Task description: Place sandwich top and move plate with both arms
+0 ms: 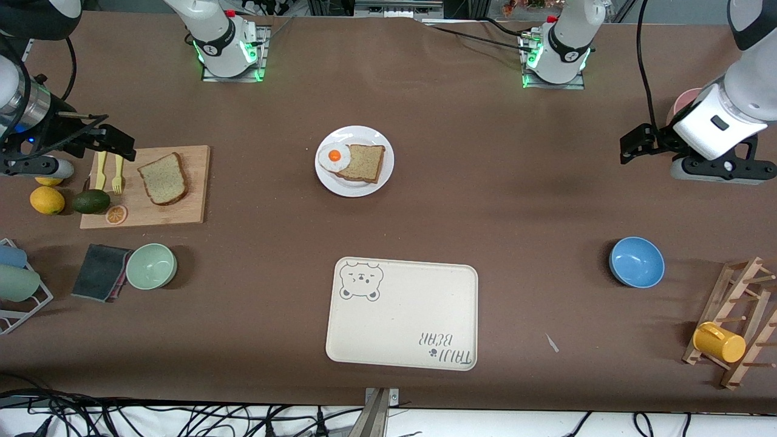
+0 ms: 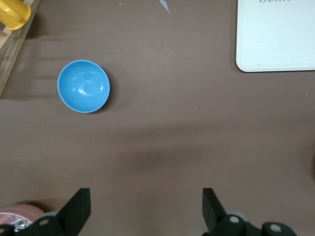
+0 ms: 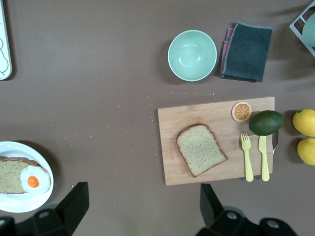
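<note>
The sandwich top (image 1: 162,178), a domed brown speckled slice, lies on a wooden cutting board (image 1: 194,206) toward the right arm's end; it also shows in the right wrist view (image 3: 201,156). The white plate (image 1: 364,135) sits mid-table with a squarer bread slice (image 1: 365,162) and a fried egg (image 1: 334,156) on it; the plate also shows in the right wrist view (image 3: 19,204). My right gripper (image 1: 115,141) (image 3: 142,204) is open and empty, up in the air by the board. My left gripper (image 1: 634,145) (image 2: 146,206) is open and empty over bare table at the left arm's end.
A cream bear tray (image 1: 400,315) lies nearer the front camera than the plate. A green bowl (image 1: 152,266) and dark cloth (image 1: 100,272) sit near the board. Yellow fork and knife lie on the board, avocado (image 1: 91,201) at its edge and lemons by it. A blue bowl (image 1: 636,261) and a mug rack (image 1: 737,328) are at the left arm's end.
</note>
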`<state>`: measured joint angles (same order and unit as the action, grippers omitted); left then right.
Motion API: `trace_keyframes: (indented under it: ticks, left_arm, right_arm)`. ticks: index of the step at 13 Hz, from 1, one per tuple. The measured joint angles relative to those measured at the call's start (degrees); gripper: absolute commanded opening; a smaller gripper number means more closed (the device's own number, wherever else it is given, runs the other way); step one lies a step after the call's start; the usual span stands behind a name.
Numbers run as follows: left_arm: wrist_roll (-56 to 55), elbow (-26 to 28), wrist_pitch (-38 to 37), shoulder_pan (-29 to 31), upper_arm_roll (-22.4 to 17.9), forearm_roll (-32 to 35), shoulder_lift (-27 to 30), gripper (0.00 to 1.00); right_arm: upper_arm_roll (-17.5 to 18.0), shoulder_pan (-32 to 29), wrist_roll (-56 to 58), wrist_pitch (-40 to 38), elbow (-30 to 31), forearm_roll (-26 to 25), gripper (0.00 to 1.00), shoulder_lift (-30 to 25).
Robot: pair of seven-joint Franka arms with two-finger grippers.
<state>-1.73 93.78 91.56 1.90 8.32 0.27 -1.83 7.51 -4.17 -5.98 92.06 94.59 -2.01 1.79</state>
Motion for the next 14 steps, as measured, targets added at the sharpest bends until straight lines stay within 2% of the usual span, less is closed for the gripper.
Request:
trace_keyframes:
  ticks: [14]
  left_arm:
    - [-0.05,-0.07,0.00,0.01,0.57,0.00,0.00,1.00]
  right_arm:
    - [0.00,0.00,0.00,0.00,0.00,0.00,1.00,0.00]
